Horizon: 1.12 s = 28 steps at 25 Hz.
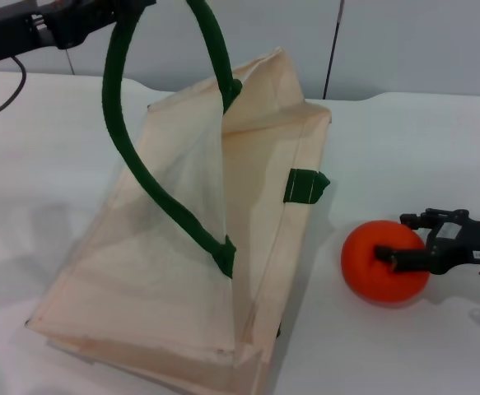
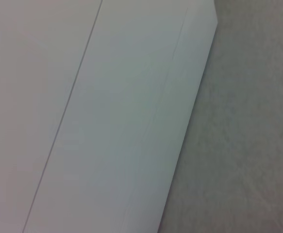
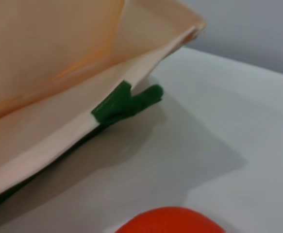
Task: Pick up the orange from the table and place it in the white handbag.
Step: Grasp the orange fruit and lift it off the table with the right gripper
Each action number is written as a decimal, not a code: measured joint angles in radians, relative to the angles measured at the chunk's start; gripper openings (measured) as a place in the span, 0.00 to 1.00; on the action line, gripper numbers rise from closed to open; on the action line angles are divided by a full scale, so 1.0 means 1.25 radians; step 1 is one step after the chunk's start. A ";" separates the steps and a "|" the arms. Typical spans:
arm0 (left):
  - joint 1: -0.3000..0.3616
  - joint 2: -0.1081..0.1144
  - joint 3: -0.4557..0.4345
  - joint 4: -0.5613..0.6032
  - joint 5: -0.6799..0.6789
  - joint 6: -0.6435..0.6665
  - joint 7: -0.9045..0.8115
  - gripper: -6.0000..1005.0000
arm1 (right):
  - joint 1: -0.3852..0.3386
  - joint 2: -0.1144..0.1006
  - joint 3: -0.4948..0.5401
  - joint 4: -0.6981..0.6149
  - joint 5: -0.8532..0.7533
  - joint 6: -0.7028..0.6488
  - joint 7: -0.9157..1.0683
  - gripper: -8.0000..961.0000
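The white handbag lies on the table; its near side is pulled up into a tent by one dark green handle. My left gripper at the top left is shut on that handle and holds it high. The orange rests on the table to the right of the bag. My right gripper reaches in from the right and is closing on the orange, one finger behind it and one across its top. In the right wrist view the orange shows below a green tab on the bag's edge.
The second green handle lies low at the bag's right side. A green tab sticks out of the bag's right edge toward the orange. A grey wall stands behind the table's far edge. The left wrist view shows only wall panels.
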 joint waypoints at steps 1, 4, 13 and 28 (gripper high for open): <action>0.000 0.000 0.000 0.000 0.000 0.000 0.000 0.14 | 0.000 0.000 -0.004 -0.001 0.000 0.003 0.002 0.81; 0.000 0.000 0.000 0.000 0.000 0.000 0.000 0.14 | 0.000 0.000 -0.010 -0.006 -0.001 0.022 -0.004 0.79; 0.001 0.000 0.000 0.000 -0.004 -0.001 0.000 0.14 | 0.000 -0.001 -0.034 -0.007 -0.001 0.037 -0.037 0.75; 0.005 0.000 0.000 0.000 -0.008 -0.001 0.000 0.14 | -0.011 -0.005 -0.032 -0.055 0.055 0.152 -0.090 0.53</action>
